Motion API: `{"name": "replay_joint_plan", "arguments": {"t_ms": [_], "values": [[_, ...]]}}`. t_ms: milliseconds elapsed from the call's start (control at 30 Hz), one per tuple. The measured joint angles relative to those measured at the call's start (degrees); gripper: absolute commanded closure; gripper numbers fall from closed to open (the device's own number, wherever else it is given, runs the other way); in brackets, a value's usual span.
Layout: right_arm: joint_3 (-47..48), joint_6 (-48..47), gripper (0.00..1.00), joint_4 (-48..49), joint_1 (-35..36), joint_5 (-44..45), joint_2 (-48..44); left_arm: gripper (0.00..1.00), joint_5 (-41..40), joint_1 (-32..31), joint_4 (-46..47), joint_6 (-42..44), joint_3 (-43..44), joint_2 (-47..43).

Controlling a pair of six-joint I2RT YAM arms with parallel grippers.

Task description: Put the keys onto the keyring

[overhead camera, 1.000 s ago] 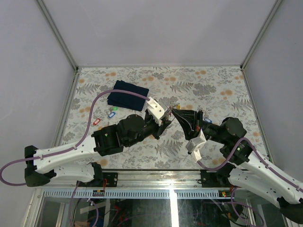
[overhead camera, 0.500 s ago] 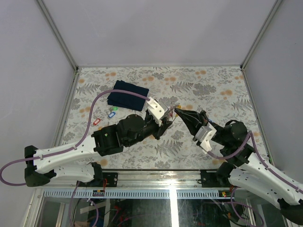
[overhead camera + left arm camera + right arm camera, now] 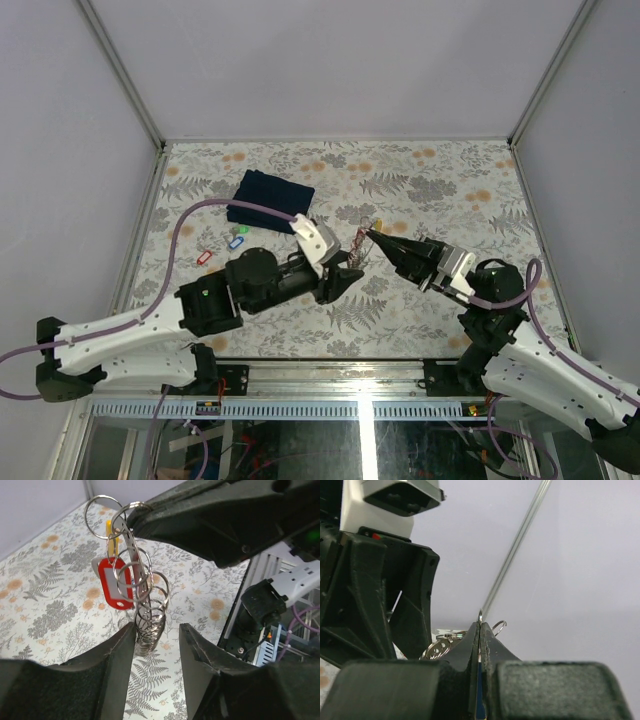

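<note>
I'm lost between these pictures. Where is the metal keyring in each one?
Top external: keyring near the picture's centre.
Left wrist: keyring hangs at centre, loops stacked.
Right wrist: only bits of its loops peek up at lower centre.
Shared landmark: the black right gripper pinching it.

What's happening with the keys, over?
Left tool open around hanging keyring. Right tool shut on keyring's top. Red key, yellow key hanging on it. Nothing in the way.
</note>
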Motion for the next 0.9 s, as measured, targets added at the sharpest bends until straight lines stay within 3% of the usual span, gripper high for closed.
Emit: {"name": "replay_joint_plan", "arguments": {"t_ms": [367, 900], "values": [[-0.02, 7.50, 1.00, 0.94, 0.00, -5.77, -1.07, 0.69, 8.20, 0.00, 7.85, 5.18, -6.64, -14.73], [0.33, 16.06, 1.00, 1.90, 0.00, -17.33, -1.14, 0.75, 20.06, 0.00, 9.73, 7.82, -3.45, -9.88]]}}
